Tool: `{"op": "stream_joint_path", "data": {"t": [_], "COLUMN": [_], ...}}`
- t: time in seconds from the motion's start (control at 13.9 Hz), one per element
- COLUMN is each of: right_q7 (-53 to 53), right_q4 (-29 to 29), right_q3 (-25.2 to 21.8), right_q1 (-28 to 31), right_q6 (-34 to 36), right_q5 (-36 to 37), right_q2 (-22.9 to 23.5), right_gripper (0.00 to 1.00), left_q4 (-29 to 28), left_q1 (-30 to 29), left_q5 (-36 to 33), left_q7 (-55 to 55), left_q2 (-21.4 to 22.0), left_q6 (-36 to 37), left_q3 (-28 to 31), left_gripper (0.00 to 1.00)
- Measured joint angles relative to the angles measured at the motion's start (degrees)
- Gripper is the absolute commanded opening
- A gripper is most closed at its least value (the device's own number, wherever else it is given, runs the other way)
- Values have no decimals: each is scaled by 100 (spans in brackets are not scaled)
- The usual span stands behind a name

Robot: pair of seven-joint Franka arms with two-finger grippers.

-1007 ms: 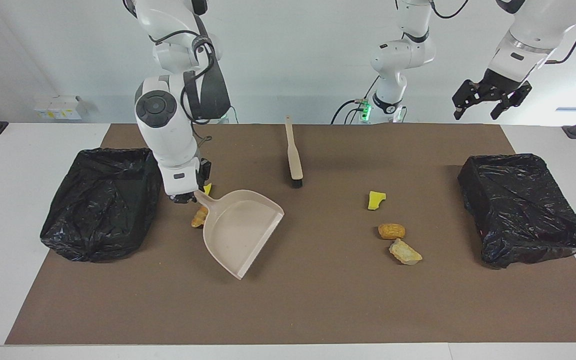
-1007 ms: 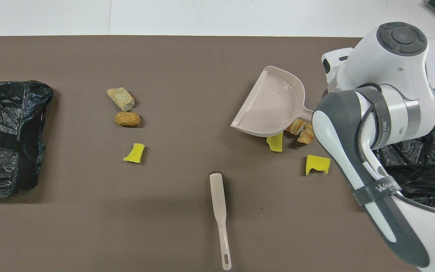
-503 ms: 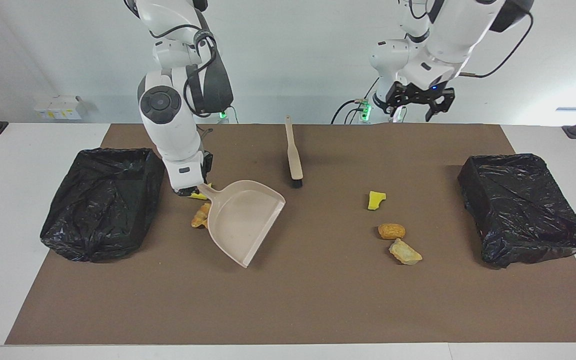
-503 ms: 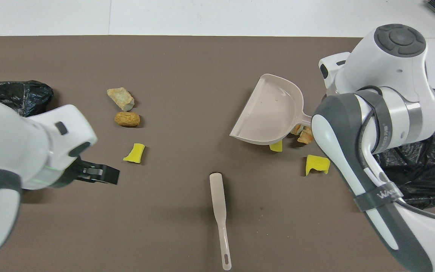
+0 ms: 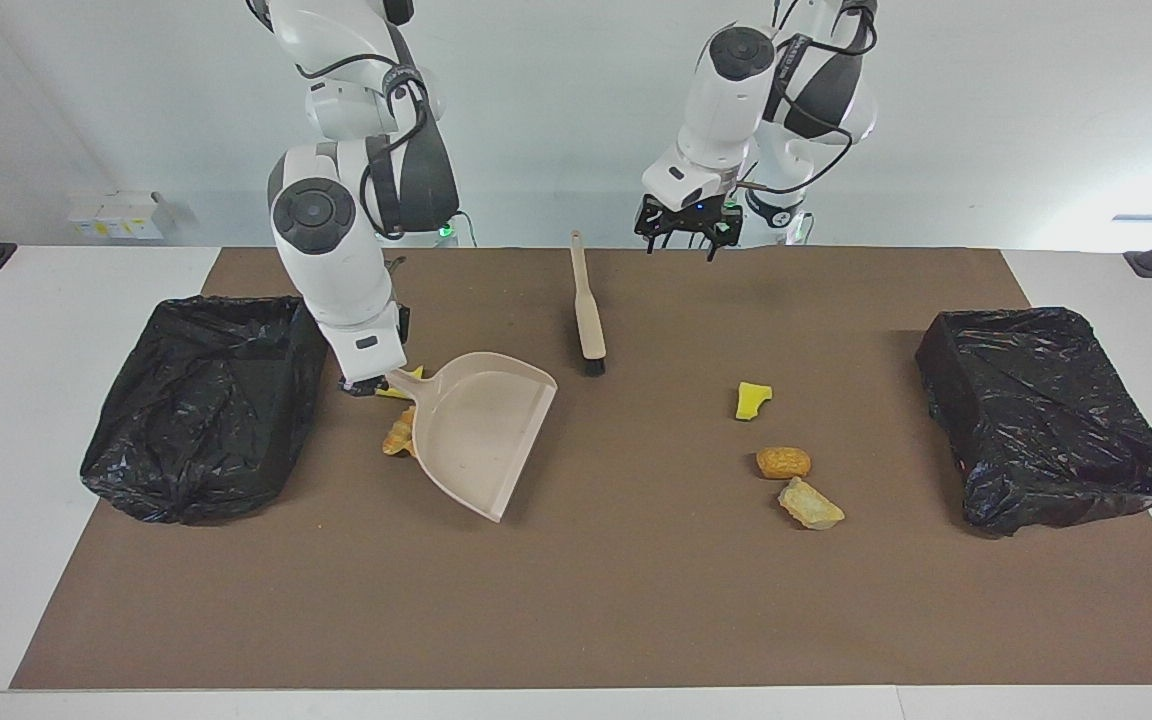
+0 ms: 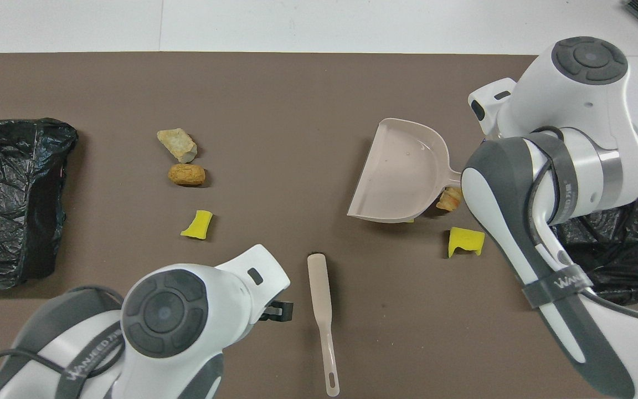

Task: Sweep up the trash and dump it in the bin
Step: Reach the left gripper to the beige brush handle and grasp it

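Note:
My right gripper (image 5: 371, 387) is shut on the handle of the beige dustpan (image 5: 476, 440), whose pan is held up over the brown mat beside a black-lined bin (image 5: 206, 400). Trash lies by the handle: a croissant-like piece (image 5: 400, 435) and a yellow sponge chunk (image 6: 466, 241). More trash sits toward the left arm's end: a yellow chunk (image 5: 753, 400), a brown bread piece (image 5: 783, 462) and a pale piece (image 5: 811, 503). The beige brush (image 5: 588, 305) lies mid-table. My left gripper (image 5: 683, 238) hangs open over the mat, beside the brush's handle.
A second black-lined bin (image 5: 1046, 410) stands at the left arm's end of the table. The brown mat (image 5: 636, 600) covers most of the white table. In the overhead view my right arm hides its own gripper and part of the bin (image 6: 629, 238).
My left arm has swung in from its end of the table and come down beside the brush handle. The right gripper has turned the dustpan a little, over a yellow scrap.

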State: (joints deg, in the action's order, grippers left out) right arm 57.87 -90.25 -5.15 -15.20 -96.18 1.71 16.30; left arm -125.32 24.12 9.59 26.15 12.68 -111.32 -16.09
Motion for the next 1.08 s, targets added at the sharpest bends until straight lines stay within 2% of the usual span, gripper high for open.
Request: {"op": "stream_joint_path", "data": {"t": [0.14,0.43,0.65,0.93,1.01,1.08], "right_q7": [20,26,108,114,114,114], "right_q4": [-94,-387,-455,-479,-491,-506], "right_q3": [2,12,12,20,20,21], "right_q1": [-1,-16,-18,-29,-35,-39], "right_q6": [-62,-253,-287,-287,-287,-287], "right_q5": [26,191,250,251,251,252], "right_q2": [-35,-192,-241,-252,-257,-268], "right_gripper": [0,0,0,0,0,0], "left_q4": [-318,-410,-410,-488,-492,-494], "left_q1": [476,1103,1395,1710,1762,1775], "left_q5": [26,37,37,37,37,37], "left_q7": [429,1003,1176,1235,1250,1255], "left_q2": [-183,-1004,-1316,-1468,-1489,-1493], "left_q6": [-607,-1620,-1789,-1788,-1788,-1776], "left_q3": [-1,3,5,5,8,6], "left_gripper": [100,100,100,100,89,56]}}
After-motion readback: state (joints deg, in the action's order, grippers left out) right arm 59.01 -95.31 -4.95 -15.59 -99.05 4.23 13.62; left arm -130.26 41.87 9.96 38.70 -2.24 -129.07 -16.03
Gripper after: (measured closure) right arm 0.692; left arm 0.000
